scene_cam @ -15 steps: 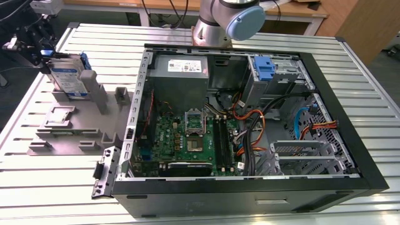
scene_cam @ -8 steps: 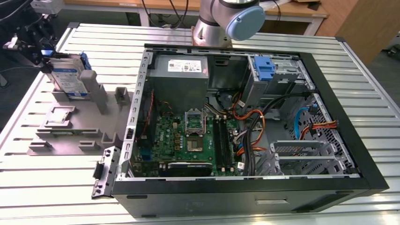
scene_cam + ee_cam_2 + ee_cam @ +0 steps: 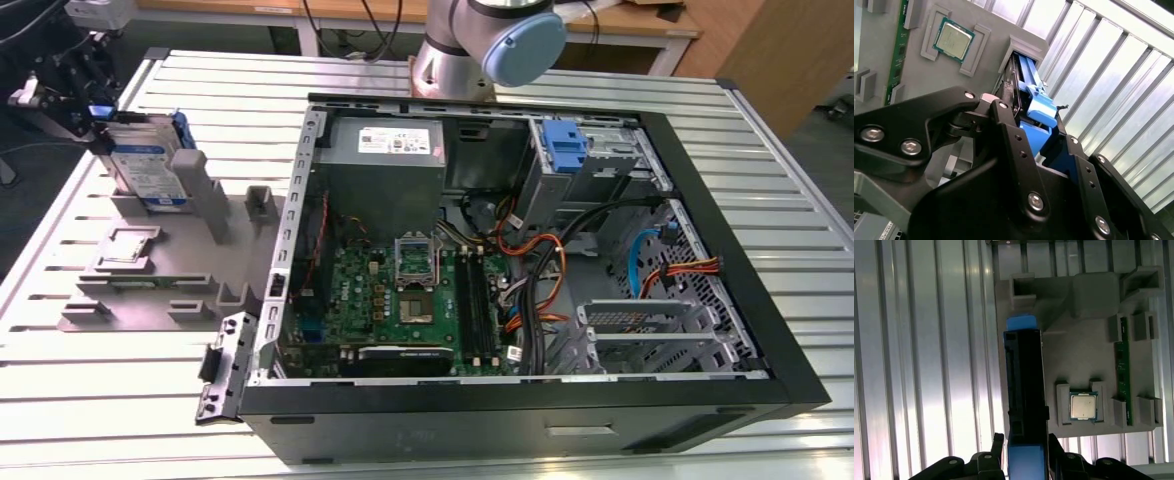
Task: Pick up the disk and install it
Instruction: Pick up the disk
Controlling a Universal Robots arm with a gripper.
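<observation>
Gripper (image 3: 1025, 444) at upright disk (image 3: 1026, 375) in grey holder (image 3: 1079, 350)

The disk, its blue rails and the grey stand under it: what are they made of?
The disk: silver-grey body, likely metal, with a paper-like label. Its blue rails: matte, moulded look, probably plastic. The grey stand: dull uniform grey, blocky pockets, likely plastic, perhaps printed.
</observation>
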